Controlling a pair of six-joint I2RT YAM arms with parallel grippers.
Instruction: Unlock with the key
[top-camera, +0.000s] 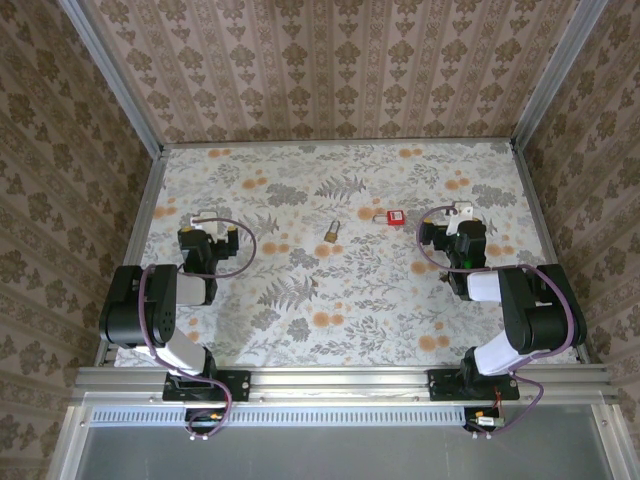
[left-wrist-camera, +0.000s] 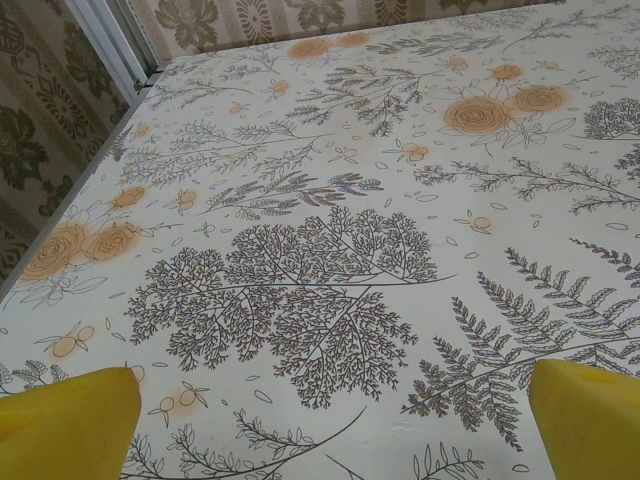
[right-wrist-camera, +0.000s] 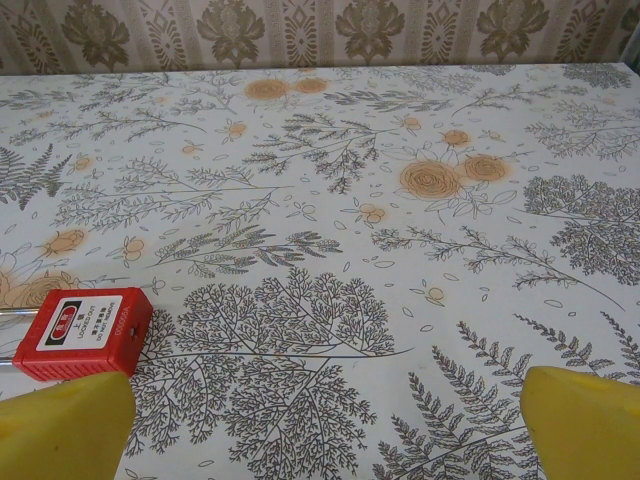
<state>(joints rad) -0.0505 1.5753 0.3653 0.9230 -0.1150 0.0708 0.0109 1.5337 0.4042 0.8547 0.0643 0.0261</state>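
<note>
Red padlock (right-wrist-camera: 85, 332) beside wide-spread right tool (right-wrist-camera: 322, 425)

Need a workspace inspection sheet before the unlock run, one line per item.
Surface: floral tablecloth, flat.
Job's things: red padlock lies loose just ahead of the right end effector; small brass item mid-table, apart from it.
Clutter: nothing seen.
End effectors: left end effector and right one both open, holding nothing.
Cables: purple cable loops at both wrists, off the job's things.
Surroundings: wallpaper walls, aluminium frame.
</note>
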